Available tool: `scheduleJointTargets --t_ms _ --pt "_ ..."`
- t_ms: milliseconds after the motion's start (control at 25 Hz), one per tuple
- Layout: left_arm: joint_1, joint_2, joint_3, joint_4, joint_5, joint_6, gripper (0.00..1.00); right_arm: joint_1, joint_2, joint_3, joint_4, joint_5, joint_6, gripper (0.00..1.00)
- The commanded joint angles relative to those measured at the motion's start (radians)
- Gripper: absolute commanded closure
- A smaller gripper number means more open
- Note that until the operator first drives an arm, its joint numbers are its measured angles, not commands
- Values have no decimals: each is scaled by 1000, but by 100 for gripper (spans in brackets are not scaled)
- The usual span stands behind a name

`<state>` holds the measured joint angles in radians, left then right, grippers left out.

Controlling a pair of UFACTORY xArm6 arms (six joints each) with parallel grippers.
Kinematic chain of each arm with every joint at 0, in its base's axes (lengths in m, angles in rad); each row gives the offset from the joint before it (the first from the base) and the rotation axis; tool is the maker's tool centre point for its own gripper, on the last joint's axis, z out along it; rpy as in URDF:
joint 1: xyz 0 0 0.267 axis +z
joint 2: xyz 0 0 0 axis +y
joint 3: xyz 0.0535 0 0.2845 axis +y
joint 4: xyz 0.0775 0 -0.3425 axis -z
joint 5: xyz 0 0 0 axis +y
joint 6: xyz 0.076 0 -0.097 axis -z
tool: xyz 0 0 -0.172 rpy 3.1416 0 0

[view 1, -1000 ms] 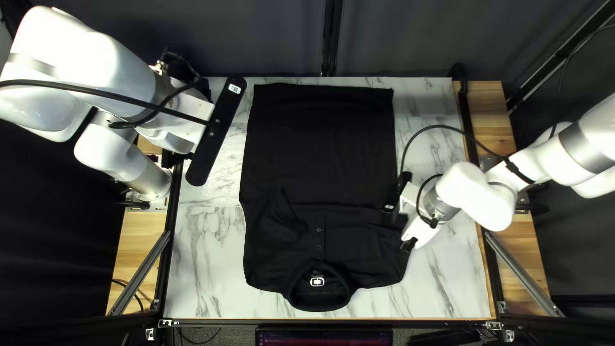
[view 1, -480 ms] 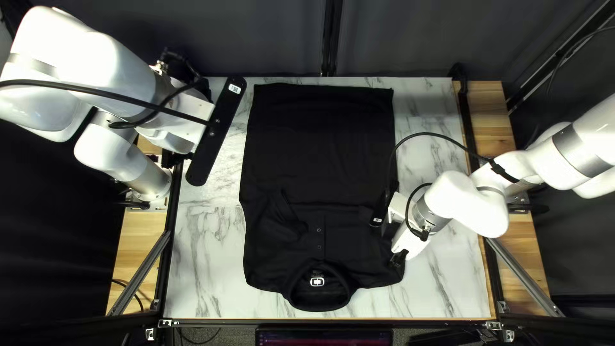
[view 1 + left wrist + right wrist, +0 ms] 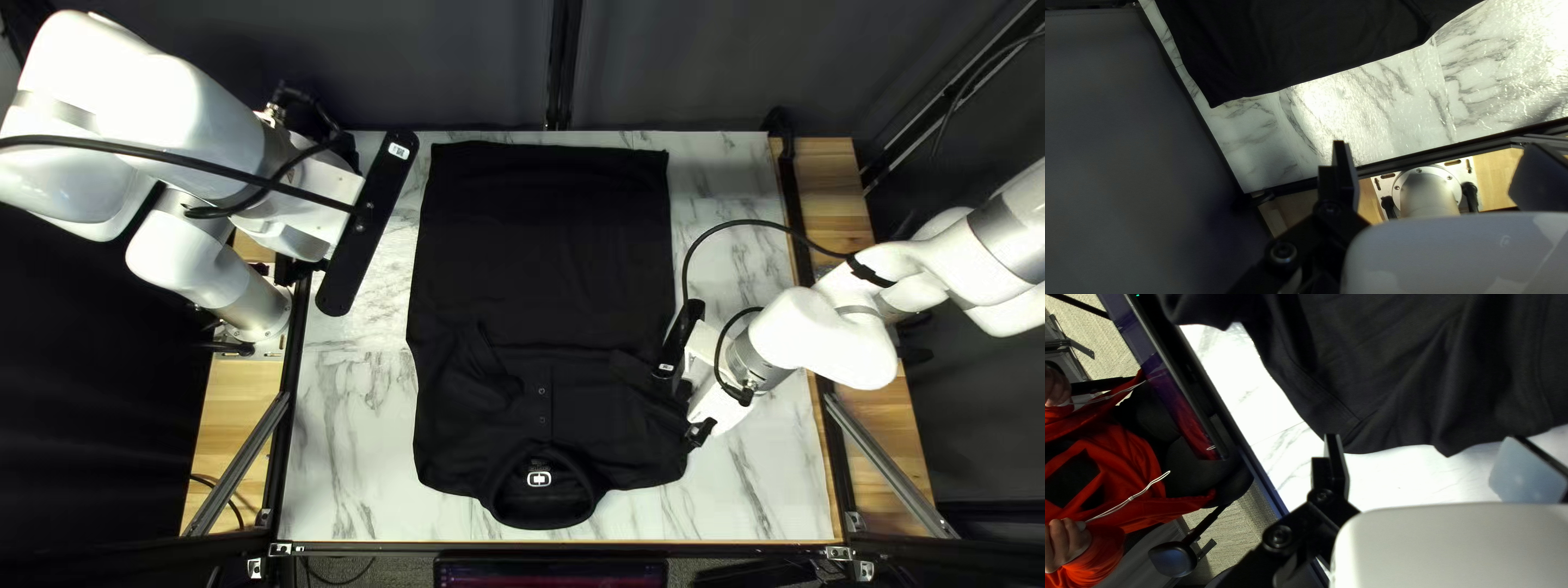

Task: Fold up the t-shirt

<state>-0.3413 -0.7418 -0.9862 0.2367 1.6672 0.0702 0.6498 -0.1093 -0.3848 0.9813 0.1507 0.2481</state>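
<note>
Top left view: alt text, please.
Black t-shirt spread on a marble-patterned table, collar toward the near edge. My right arm's end effector is at the t-shirt's edge, at the right of the view; my left arm reaches over the table's left edge.

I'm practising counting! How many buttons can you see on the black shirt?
2: the first button mid-front, the second button nearer the collar. More may hide there.
</note>
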Motion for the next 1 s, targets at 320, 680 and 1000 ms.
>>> scheduleJointTargets --t_ms 320,680,1000 --pt "0 0 0 0 0 0 0 -56 92 -155 -74 38 -15 0" --pt "0 0 0 0 0 0 0 -65 -87 -4 -342 73 241 0" --pt "0 0 0 0 0 0 0 -89 -214 85 -457 134 348 0"
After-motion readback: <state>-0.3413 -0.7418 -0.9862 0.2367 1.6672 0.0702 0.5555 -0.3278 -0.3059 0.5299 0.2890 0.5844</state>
